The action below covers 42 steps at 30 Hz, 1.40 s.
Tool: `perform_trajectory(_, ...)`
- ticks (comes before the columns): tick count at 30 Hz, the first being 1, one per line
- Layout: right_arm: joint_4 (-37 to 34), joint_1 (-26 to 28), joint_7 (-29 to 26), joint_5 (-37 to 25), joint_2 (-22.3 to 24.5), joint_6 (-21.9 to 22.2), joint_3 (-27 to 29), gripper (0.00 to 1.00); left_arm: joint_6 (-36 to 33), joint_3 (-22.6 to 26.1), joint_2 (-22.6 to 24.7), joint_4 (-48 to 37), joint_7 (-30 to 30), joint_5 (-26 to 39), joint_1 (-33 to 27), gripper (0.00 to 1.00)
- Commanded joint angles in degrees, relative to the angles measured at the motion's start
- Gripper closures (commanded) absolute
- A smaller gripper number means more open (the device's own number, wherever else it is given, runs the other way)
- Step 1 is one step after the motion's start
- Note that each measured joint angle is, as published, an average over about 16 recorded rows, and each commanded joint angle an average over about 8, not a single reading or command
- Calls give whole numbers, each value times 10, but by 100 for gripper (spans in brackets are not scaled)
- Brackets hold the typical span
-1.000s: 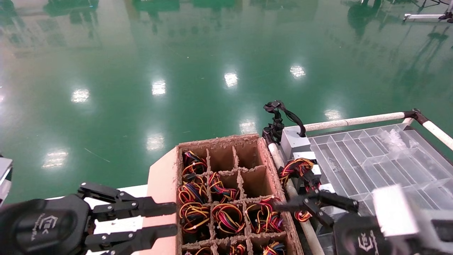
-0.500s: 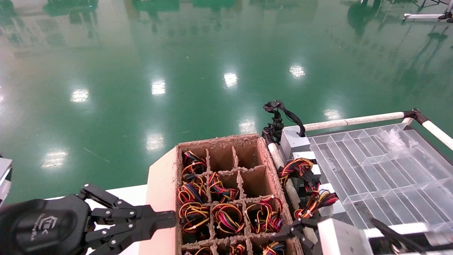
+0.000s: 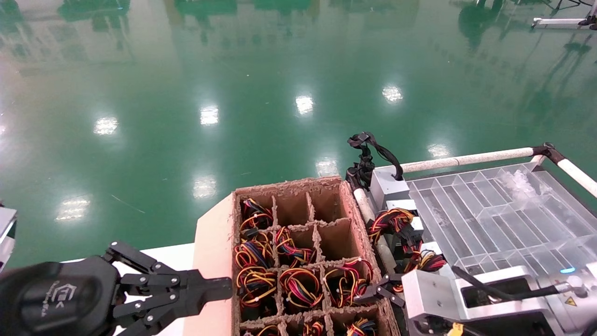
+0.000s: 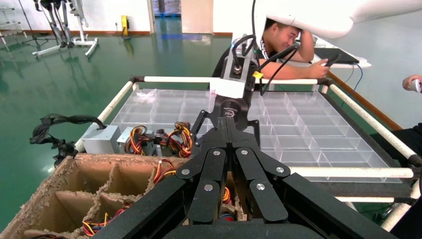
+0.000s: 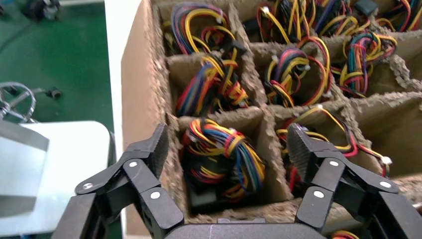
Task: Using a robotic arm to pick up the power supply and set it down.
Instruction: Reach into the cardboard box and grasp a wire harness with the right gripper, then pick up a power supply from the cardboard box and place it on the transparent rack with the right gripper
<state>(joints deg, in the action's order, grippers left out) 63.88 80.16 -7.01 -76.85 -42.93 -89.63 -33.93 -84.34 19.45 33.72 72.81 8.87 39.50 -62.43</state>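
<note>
1. Head view: your left hand [image 3: 226,288] sits low at the left with its fingers pressed together, tips touching the pale flap of the cardboard divider box [image 3: 305,254]. The white surface [image 3: 175,256] shows under it.
2. Head view: your right hand [image 3: 375,295] is at the right wall of the box, over the cell nearest that wall. Only small black fingertips show past its pale grey block [image 3: 429,294]; from here you cannot tell how they stand.
3. Head view: power supplies [image 3: 298,284] stand in the cells, their red, yellow, orange and black wire loops uppermost. Three cells at the far right corner hold none. More wired units [image 3: 396,221] lie beside the clear compartment tray [image 3: 503,214], next to a grey box with a black cable [image 3: 387,184].
4. Left wrist view: the left fingers [image 4: 219,169] are closed flat on each other, pointing across the box [image 4: 64,194] toward the right arm [image 4: 234,107] and the tray [image 4: 298,119].
5. Right wrist view: the right hand [image 5: 226,144] is spread wide, holding nothing. One finger [image 5: 157,147] is at the outer box wall, the other [image 5: 301,147] over the neighbouring cell. The power supply [image 5: 221,159] sits in the cell between them, wires up.
</note>
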Motion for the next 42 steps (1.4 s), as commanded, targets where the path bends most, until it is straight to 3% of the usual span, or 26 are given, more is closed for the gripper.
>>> perform_trajectory(1, -6, 9, 6, -9, -4, 0, -8, 100, 0, 0, 0, 0, 0, 0, 0, 100)
perform_trajectory(4, -13, 23, 12, -20, -11, 0, -20, 100, 0, 0, 0, 0, 0, 0, 0, 99)
perform_trajectory(6, -18, 29, 15, -24, -14, 0, -26, 100, 0, 0, 0, 0, 0, 0, 0, 91)
perform_trajectory(12, -34, 43, 26, -31, -23, 1, -43, 100, 0, 0, 0, 0, 0, 0, 0, 18)
perform_trajectory(14, -38, 46, 29, -34, -25, 1, -48, 100, 0, 0, 0, 0, 0, 0, 0, 2)
perform_trajectory(34, -47, 68, 34, -37, -20, 10, -74, 100, 0, 0, 0, 0, 0, 0, 0, 0)
perform_trajectory(42, -44, 84, 27, -3, -1, 7, -59, 100, 0, 0, 0, 0, 0, 0, 0, 0)
